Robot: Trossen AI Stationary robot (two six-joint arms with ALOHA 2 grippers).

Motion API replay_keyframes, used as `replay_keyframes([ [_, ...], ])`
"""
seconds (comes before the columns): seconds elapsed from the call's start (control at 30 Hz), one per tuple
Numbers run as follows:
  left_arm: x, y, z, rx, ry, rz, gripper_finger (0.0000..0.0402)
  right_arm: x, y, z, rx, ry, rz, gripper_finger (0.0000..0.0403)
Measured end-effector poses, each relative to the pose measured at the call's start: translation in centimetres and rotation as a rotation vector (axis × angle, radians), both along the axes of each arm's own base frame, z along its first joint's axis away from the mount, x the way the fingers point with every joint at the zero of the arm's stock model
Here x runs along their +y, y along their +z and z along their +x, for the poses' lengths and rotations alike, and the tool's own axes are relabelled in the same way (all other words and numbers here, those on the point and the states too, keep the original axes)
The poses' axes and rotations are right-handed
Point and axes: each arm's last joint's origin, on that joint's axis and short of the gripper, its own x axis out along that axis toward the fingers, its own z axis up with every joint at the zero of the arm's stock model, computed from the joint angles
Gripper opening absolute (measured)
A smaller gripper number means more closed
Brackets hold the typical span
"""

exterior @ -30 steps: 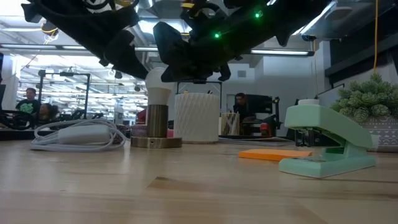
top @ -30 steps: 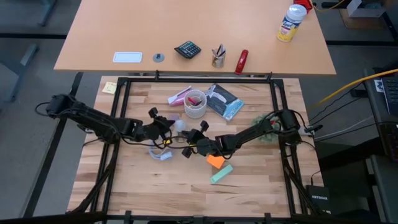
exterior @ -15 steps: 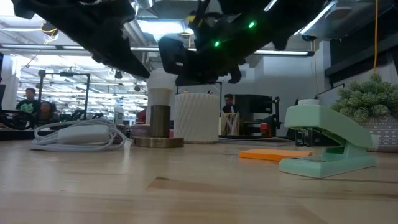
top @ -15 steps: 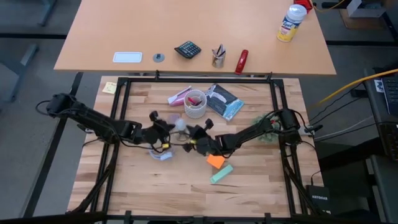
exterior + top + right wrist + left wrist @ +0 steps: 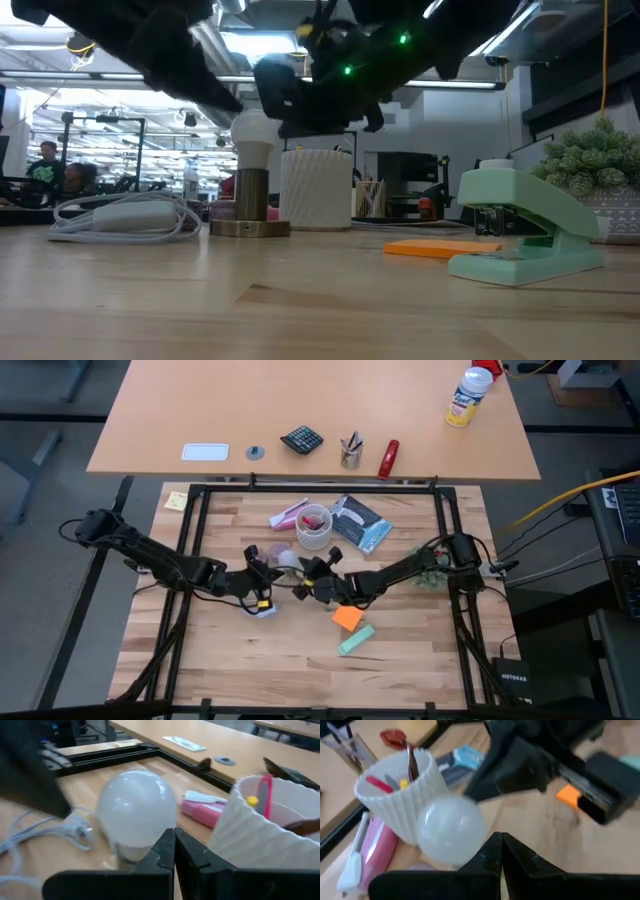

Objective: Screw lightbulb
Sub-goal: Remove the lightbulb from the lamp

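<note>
The white lightbulb (image 5: 253, 133) stands upright in a brass socket (image 5: 250, 200) on a round base, just in front of the ribbed white cup (image 5: 315, 188). In the high view the lightbulb (image 5: 287, 560) lies between my two grippers. My left gripper (image 5: 500, 842) is shut, its tips close beside the lightbulb's round side (image 5: 451, 830). My right gripper (image 5: 174, 840) is shut too, its tips in front of the lightbulb's lower half (image 5: 136, 810). In the high view my left gripper (image 5: 271, 573) comes from the left and my right gripper (image 5: 304, 572) from the right. My left gripper has its shut fingertips right beside the lightbulb's round side (image 5: 479, 845), coming nearly level from the table's left; I cannot tell whether they touch it. My right gripper has its shut fingertips at the lightbulb's lower part (image 5: 152, 842), coming from the right; whether they touch cannot be told.
A looped white cord with its adapter (image 5: 130, 215) lies left of the socket. An orange note pad (image 5: 440, 247) and a green stapler (image 5: 525, 235) lie to the right. The cup holds pens; a pink item (image 5: 202, 810) and a blue packet (image 5: 358, 523) lie behind.
My left gripper has swung a little toward the table's near edge, staying shut beside the lightbulb. My right gripper has turned slightly at the wrist in place. The lightbulb stays upright in the socket.
</note>
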Motion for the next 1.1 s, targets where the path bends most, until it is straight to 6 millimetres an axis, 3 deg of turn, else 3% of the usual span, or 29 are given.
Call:
replay_keyframes([
  [0.43, 1.7, 3.5, -1.6, -0.140, 0.115, 0.107, 0.0001, 3.4, 4.3, -1.0, -0.125, 0.124, -0.024, 0.0007],
  [0.73, 4.0, 2.5, -1.1, -0.070, 0.198, 0.076, 0.0001, 3.4, 2.4, -0.5, -0.076, 0.175, -0.001, 0.0007],
  [1.1, 4.0, 0.1, 0.2, 0.039, 0.153, 0.037, 0.0001, 1.1, 1.0, 0.2, -0.043, 0.126, 0.013, 0.0007],
])
